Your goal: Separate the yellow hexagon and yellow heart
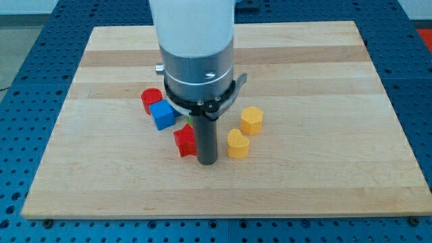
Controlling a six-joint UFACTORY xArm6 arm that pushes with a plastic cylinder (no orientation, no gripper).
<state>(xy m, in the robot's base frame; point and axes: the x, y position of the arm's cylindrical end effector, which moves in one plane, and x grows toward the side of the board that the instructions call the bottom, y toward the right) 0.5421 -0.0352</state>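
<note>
The yellow hexagon (252, 119) sits right of the board's middle. The yellow heart (237, 144) lies just below and left of it, a small gap between them. My tip (208, 162) rests on the board just left of the yellow heart and right of a red star-like block (184, 140). The rod rises into the arm's grey and white body, which hides the board behind it.
A blue cube (162, 115) and a red cylinder (151, 100) sit left of the arm. A sliver of green (191, 116) shows under the arm's body. The wooden board (324, 81) lies on a blue perforated table.
</note>
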